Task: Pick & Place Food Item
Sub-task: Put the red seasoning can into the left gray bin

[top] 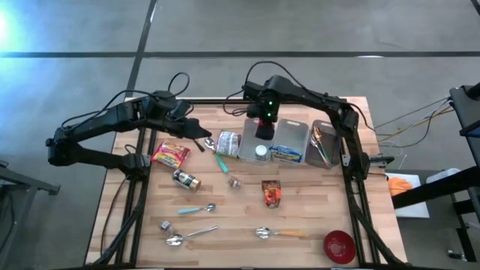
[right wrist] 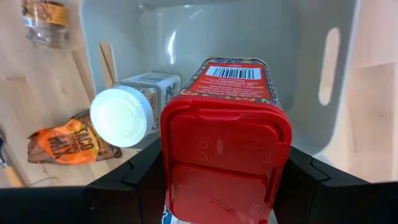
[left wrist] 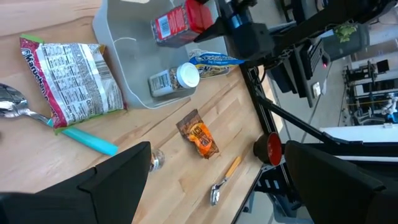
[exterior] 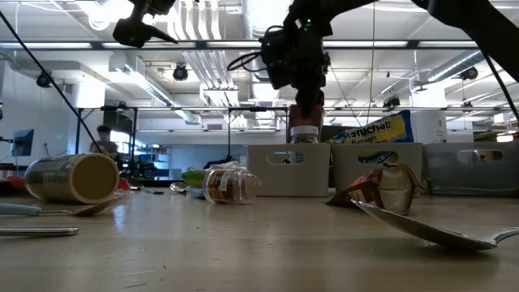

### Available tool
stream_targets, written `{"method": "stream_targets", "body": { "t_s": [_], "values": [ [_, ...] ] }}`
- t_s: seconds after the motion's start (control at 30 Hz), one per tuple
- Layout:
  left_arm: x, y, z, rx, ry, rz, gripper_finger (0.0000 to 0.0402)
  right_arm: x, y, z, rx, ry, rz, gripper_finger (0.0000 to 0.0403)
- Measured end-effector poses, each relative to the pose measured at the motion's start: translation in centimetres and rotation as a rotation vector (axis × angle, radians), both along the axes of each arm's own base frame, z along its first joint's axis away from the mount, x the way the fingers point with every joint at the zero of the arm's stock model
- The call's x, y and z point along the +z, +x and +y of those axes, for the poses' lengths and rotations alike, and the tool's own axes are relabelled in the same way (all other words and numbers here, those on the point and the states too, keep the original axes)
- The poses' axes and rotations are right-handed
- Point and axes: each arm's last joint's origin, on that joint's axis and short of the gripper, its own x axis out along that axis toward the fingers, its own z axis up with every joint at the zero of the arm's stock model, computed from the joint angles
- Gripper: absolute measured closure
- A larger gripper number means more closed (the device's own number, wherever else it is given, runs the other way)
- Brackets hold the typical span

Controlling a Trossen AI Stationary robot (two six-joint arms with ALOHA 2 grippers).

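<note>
Red-lidded container (right wrist: pixel 227 149) gripped by right tool (top: pixel 264 129), held over grey bin (right wrist: pixel 311 37); release pending. Left tool (top: pixel 196 129) open, idle. Other foods left on tabletop (top: pixel 300 210).

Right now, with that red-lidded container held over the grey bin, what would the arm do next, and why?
Probably lower it a little and let go. The right gripper holds the red-lidded container above the grey bin, where a white-capped jar already lies. Setting it down beside the jar looks like the natural next step.

place: lab/industrial hall | evidence: ceiling ducts (exterior: pixel 203 65), strip lights (exterior: pixel 454 65), concrete floor (top: pixel 225 30), workbenches
</note>
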Motion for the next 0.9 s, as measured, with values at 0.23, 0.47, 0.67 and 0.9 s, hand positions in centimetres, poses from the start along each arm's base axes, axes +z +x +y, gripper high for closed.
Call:
{"method": "stream_targets", "body": {
  "t_s": [0.23, 0.47, 0.67, 0.9],
  "values": [
    [0.0, 0.0, 0.0, 0.0, 0.0, -0.001, 0.003, -2.0, 0.0, 0.0, -0.001, 0.014, 0.031, 0.0197],
    [0.0, 0.0, 0.0, 0.0, 0.0, -0.001, 0.003, -3.8, 0.0, 0.2, -0.001, 0.029, 0.052, 0.0197],
    [0.0, 0.0, 0.0, 0.0, 0.0, -0.001, 0.003, -5.2, -0.1, 0.4, -0.003, 0.039, 0.066, 0.0197],
    [0.0, 0.0, 0.0, 0.001, 0.0, -0.001, 0.003, -5.7, 0.0, 0.5, -0.011, 0.042, 0.056, 0.0197]
  ]
}}
